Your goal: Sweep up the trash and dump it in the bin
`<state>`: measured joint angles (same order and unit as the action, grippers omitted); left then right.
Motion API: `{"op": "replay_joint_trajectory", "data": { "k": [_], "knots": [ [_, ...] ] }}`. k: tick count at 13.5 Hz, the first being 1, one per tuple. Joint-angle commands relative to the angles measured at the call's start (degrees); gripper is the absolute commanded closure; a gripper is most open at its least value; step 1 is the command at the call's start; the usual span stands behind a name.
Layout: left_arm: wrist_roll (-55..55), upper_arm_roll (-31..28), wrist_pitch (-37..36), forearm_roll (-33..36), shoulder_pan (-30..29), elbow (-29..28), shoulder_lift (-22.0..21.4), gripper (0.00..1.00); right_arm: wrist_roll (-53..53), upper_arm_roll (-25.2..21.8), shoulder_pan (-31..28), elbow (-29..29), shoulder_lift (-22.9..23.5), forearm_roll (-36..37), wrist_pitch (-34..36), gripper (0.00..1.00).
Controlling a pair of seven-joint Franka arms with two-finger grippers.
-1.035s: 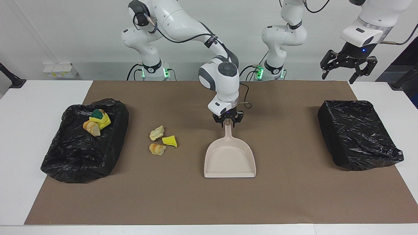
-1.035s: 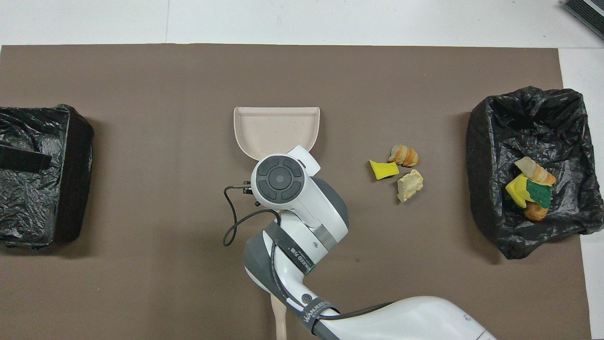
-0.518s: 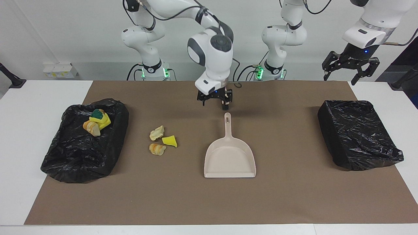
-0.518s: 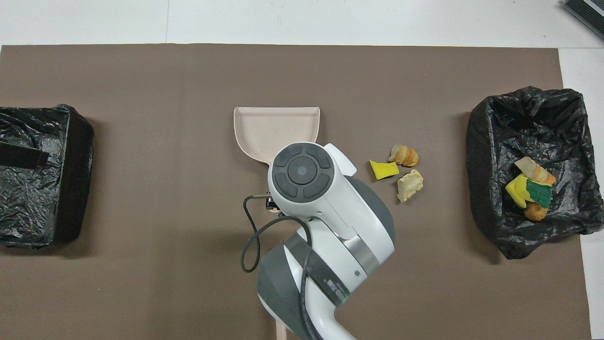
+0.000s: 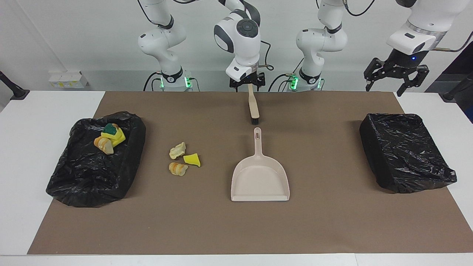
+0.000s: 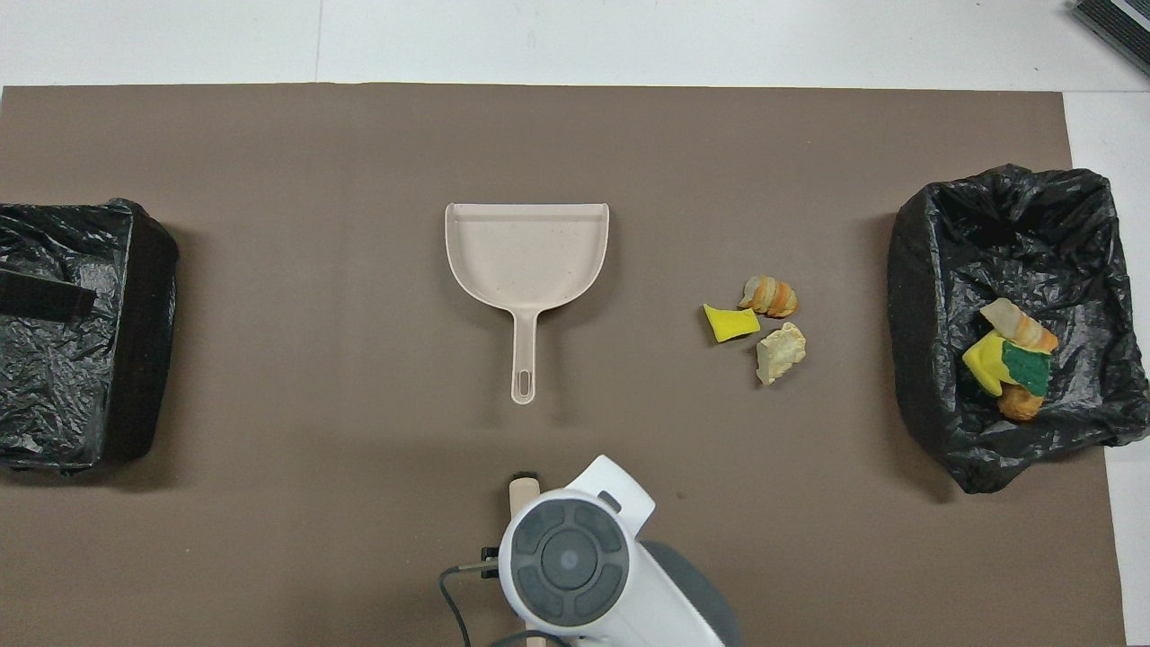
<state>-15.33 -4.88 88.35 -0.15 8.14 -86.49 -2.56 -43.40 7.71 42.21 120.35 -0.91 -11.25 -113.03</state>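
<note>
Trash (image 5: 183,159): three scraps loose on brown mat (image 5: 332,229), between dustpan (image 5: 260,181) and open black bin (image 5: 74,177) holding more scraps, well apart from both grippers. Right gripper (image 5: 247,82) raised over brush (image 5: 253,107), jaws wide open. Left gripper (image 5: 395,74) waits, jaws wide, above other black bin (image 5: 404,151).

No readable text anywhere right now: no label, brand or number on the dustpan (image 5: 259,180), nor on either black bag. The right arm's wrist may carry printing, but it can't be read.
</note>
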Motion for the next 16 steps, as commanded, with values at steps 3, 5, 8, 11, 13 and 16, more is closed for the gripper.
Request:
{"op": "replay_joint_trajectory", "data": {
  "k": [3, 5, 8, 11, 13, 16],
  "knots": [
    [0.3, 0.58, -0.64, 0.77, 0.04, 0.97, 0.19, 0.0, -1.43, -0.15, 6.04, 10.51, -1.29, -2.1, -9.48, 0.0],
    [0.21, 0.58, -0.37, 0.77, 0.13, 0.88, 0.19, 0.0, -1.34, -0.15, 7.7, 11.13, -0.51, -3.51, -10.19, 0.0],
    [0.21, 0.84, -0.46, 0.68, 0.13, 0.97, 0.19, 0.0, -1.52, -0.15, 9.99, 13.24, 0.64, -4.57, -13.87, 0.0],
    [0.3, 1.1, -1.07, 0.59, 0.21, 0.97, 0.1, 0.0, -1.52, -0.15, 10.44, 13.6, 0.12, -6.15, -13.44, 0.3],
    [0.3, 1.1, -1.51, 0.59, 0.21, 0.88, 0.01, 0.0, -1.6, -0.15, 10.44, 13.51, 0.29, -6.33, -13.44, 0.8],
    [0.38, 1.1, 0.24, 0.59, 0.21, 0.88, 0.1, 0.0, -2.4, -0.24, 10.18, 13.33, 0.64, -6.33, -13.44, 1.0]
  ]
}}
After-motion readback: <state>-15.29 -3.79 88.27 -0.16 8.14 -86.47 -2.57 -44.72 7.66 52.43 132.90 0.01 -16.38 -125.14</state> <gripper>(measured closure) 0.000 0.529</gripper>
